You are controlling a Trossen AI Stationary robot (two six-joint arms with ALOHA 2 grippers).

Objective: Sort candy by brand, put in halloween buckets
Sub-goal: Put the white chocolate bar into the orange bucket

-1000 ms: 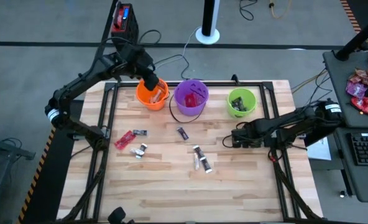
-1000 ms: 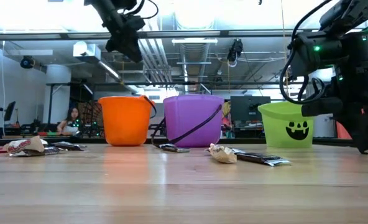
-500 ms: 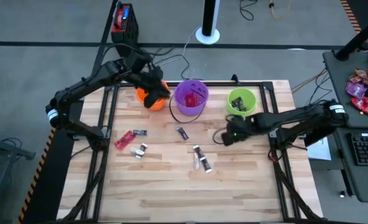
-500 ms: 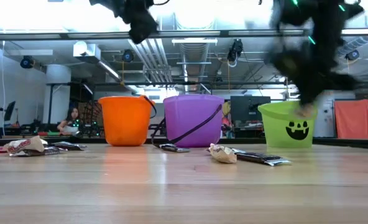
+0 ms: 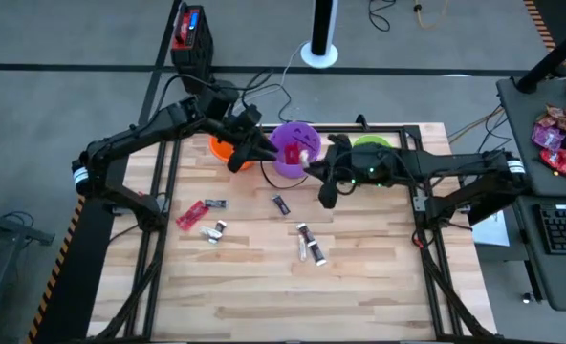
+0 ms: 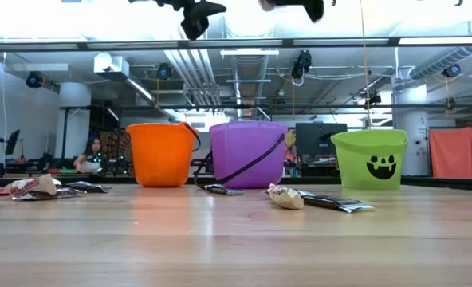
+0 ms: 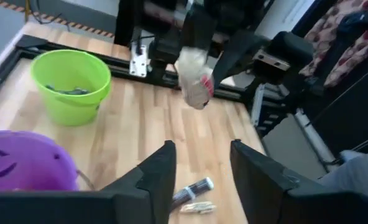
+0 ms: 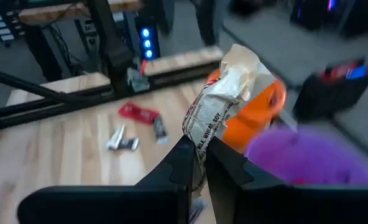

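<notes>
While clamped between the fingers of the right gripper (image 8: 196, 163), a silver-white candy (image 8: 224, 99) hangs over the purple bucket (image 5: 293, 147), beside the orange bucket (image 5: 228, 150). Nearby, left gripper (image 7: 199, 163) with fingers spread and empty. Sorting judged partly done: wrappers already visible in the green bucket (image 7: 72, 84), about 6 pieces (image 5: 201, 212) left scattered on the counter (image 5: 264, 287).

floor (image 5: 73, 38): grey | ceiling lights (image 6: 252, 53): long strips, lit | seated person (image 6: 91, 154): far left | keyboard (image 5: 562, 227): right desk
</notes>
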